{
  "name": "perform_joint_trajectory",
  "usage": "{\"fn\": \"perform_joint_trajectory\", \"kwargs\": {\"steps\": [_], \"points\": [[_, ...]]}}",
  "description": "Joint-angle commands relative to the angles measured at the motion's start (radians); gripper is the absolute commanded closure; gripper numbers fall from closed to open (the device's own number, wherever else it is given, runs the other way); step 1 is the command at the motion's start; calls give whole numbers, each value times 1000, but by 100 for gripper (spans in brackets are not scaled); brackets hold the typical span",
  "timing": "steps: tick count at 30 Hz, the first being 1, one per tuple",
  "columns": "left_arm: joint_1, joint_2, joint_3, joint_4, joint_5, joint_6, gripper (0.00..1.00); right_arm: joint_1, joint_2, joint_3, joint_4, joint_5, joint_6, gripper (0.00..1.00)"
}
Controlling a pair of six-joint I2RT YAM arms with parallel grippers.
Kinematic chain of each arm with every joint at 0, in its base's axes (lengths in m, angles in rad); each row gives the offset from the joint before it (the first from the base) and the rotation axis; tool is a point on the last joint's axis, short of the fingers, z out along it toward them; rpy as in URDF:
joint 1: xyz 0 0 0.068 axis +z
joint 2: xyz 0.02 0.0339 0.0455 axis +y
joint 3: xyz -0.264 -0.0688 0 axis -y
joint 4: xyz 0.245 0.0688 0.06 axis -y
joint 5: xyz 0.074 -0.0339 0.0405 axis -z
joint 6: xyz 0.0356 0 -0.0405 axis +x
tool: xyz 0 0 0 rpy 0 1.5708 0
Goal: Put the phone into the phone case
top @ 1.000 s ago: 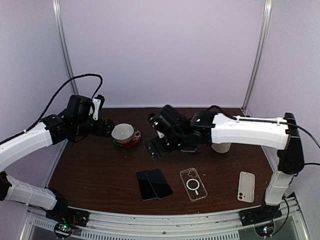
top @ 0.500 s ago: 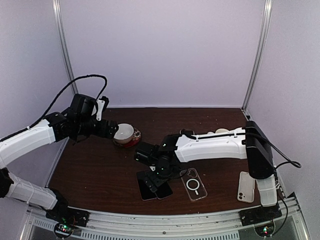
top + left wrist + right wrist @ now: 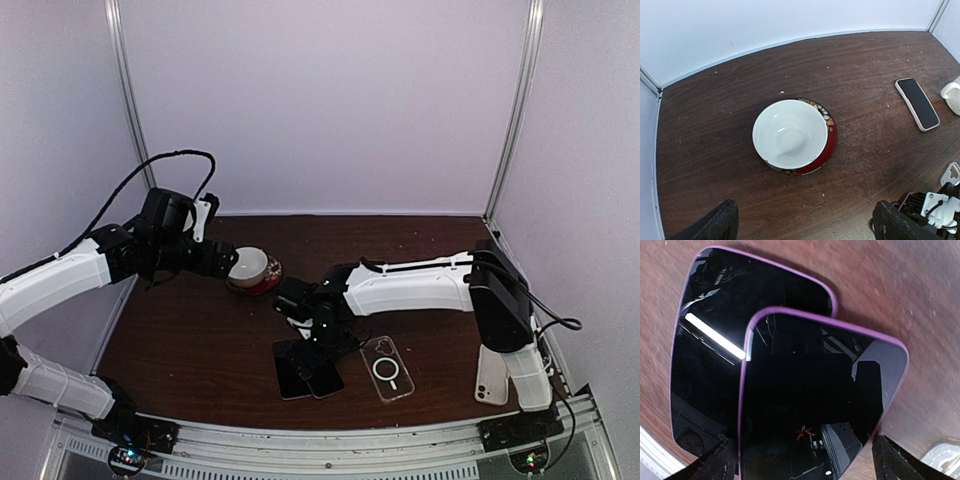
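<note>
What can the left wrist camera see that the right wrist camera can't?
Only the left wrist view: a white bowl on a red-rimmed saucer, a single phone lying farther off, and the edge of a white mug.
Only the right wrist view: up close, a purple-edged front phone overlapping a purple-edged back phone.
Both: the brown table, and dark fingertips spread wide at the bottom corners, the left fingertips in one view and the right fingertips in the other.

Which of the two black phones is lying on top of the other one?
The phone nearer the clear case; its purple edge crosses over the other phone.
</note>
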Motion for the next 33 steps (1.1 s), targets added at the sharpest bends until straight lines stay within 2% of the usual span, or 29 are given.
{"fn": "perform_joint_trajectory", "kwargs": {"steps": [1,8,10,14,20,27,33], "points": [[6,2,24,15,3,21,2,-10,84,81,-36,20,-14,5],[6,0,27,12,2,26,2,-11,109,100,-28,-25,-16,6],[6,1,27,12,0,28,2,-13,110,101,-39,-24,-12,13],[6,3,26,11,-1,29,3,-17,82,85,-35,-24,-12,32],[6,7,26,10,-2,31,2,-25,-22,88,-34,3,-35,43],[6,16,25,11,-5,36,2,-25,-235,-8,50,135,-77,50],[6,22,25,11,-15,42,3,-25,-422,-240,82,363,-12,54]]}}
